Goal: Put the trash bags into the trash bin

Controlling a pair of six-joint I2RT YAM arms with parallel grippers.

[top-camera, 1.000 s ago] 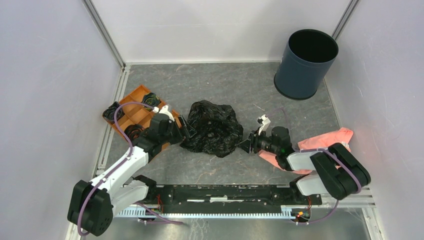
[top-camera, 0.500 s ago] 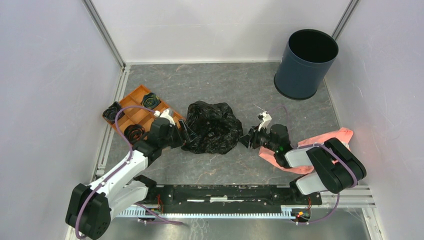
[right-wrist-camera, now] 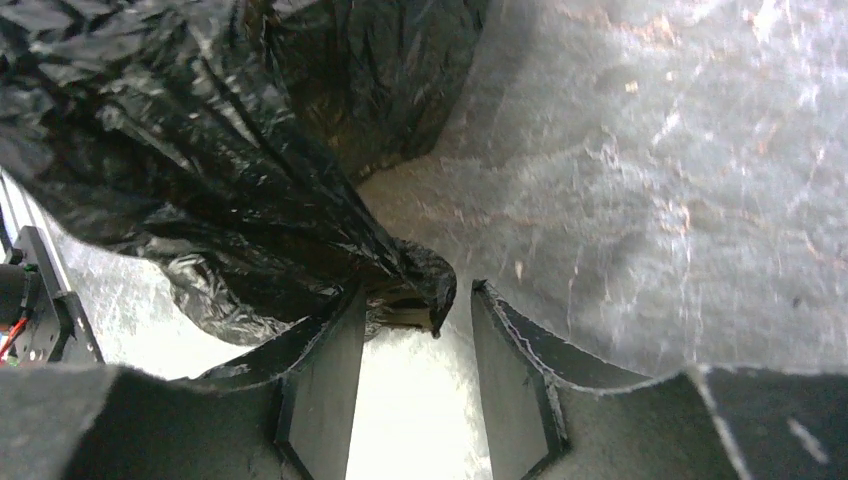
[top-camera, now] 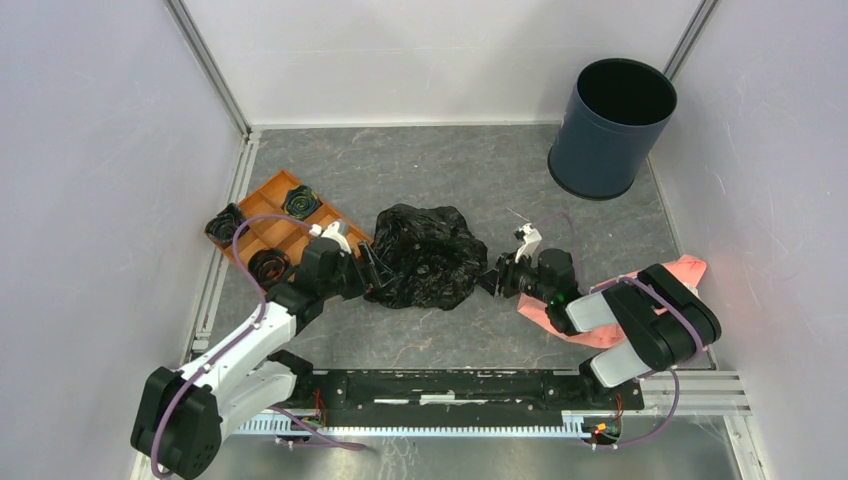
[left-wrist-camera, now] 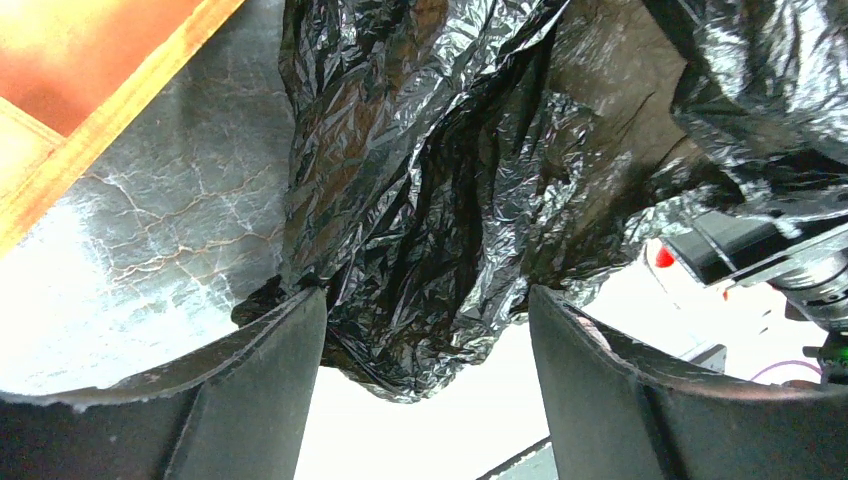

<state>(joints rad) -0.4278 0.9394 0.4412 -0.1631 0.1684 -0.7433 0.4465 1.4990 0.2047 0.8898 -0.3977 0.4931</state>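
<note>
Grey marbled table [top-camera: 480, 170] carries a trash bag [top-camera: 425, 255], left fingers [left-wrist-camera: 260, 385] and right fingers [right-wrist-camera: 320, 390] both spread open

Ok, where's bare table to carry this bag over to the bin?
Bare: the far strip from beyond the trash bag to the trash bin, and the near strip before the base rail. Crowded: orange tray left, pink cloth right.

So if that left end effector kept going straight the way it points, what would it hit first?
The trash bag: its crumpled black film lies right at the mouth of the open left end effector, probably touching.
</note>
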